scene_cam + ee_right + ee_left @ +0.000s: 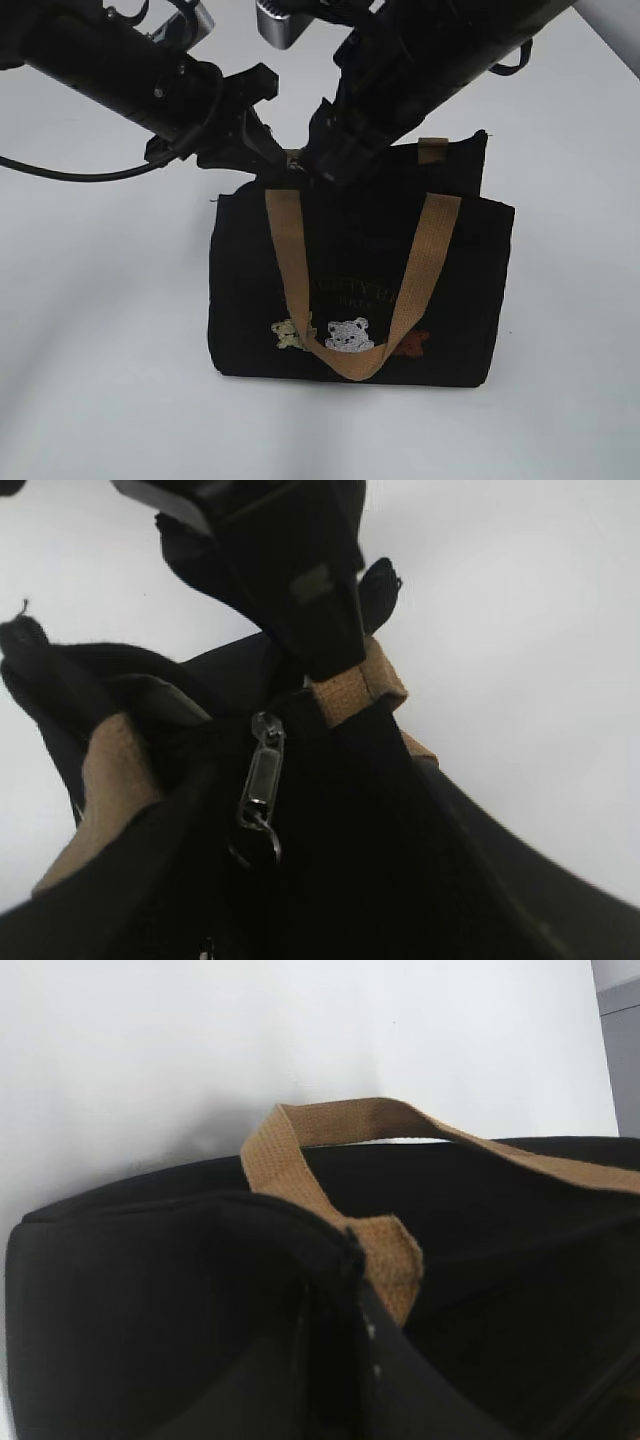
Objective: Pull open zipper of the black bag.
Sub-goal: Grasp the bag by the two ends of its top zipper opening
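We see the black bag [360, 290] standing upright on the white bench [90, 330], near the middle of the exterior view, with its printed front turned to the camera. Its long axis runs from left to right in that view, and the top edge is the far, upper side. One tan handle [345, 300] hangs down over the front in a loop that reaches the three small bears [350, 337]. A second tan strap end [432, 150] shows at the back edge on the right.

Both arms come down from the top of the picture and meet at the left part of the top edge. The left hand [262, 150] is at the upper left corner of the bag. Its wrist camera shows black fabric and a tan strap very close, with the white bench behind, so we cannot tell from the pictures whether its fingers are together or what they touch.

The right hand [325, 165] is just beside it. In the right wrist view one dark finger [300, 590] presses on a tan strap base [355, 685]; we cannot tell how wide this hand stands.

The zipper [262, 775] lies along the top edge. Its silver pull tab hangs free, pointing down into the dark fabric, with a small ring [255, 848] at its lower end. No finger touches it.
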Action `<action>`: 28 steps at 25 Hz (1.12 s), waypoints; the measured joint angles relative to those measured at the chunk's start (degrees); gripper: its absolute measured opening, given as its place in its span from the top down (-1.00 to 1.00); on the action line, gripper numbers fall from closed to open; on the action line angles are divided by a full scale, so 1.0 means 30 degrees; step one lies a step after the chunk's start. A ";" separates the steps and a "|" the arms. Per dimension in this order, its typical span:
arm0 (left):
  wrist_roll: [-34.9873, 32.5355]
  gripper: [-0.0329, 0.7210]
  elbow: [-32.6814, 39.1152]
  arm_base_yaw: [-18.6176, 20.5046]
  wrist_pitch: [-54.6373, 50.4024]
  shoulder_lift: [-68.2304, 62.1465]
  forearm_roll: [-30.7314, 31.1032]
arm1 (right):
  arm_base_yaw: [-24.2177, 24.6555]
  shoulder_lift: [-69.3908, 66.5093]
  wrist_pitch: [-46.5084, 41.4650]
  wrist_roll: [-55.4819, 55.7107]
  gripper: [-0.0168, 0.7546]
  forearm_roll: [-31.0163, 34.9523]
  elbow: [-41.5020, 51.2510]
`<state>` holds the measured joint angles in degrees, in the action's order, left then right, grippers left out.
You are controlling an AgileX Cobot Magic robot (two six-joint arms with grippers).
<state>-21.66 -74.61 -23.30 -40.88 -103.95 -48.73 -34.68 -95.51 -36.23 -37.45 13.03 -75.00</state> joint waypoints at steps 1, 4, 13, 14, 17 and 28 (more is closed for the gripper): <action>0.0000 0.82 0.0000 0.0000 0.0000 0.0000 0.0000 | 0.0000 -0.0100 -0.0018 -0.0145 -0.18 0.0000 0.0000; -0.0007 0.82 0.0000 -0.0013 -0.0036 0.0000 0.0000 | 0.0000 -0.0493 -0.0099 -0.0530 -0.10 -0.0053 -0.0023; -0.0007 0.82 0.0000 -0.0013 -0.0070 0.0012 0.0000 | -0.0019 -0.0675 -0.0304 -0.0716 0.33 -0.1126 -0.0023; -0.0007 0.82 0.0000 -0.0013 -0.0070 0.0012 0.0000 | -0.0019 -0.0675 -0.0341 -0.0716 0.35 -0.1148 -0.0023; -0.0007 0.82 0.0000 -0.0013 -0.0070 0.0012 0.0000 | -0.0019 -0.0675 -0.0464 -0.0738 0.38 -0.1183 -0.0023; -0.0022 0.82 0.0000 -0.0022 -0.0100 0.0012 0.0000 | -0.0059 -0.0639 -0.1487 -0.0770 0.96 -0.1365 -0.0023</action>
<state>-21.73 -74.61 -23.37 -41.18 -103.92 -48.73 -34.86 -97.43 -40.69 -39.76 8.93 -75.07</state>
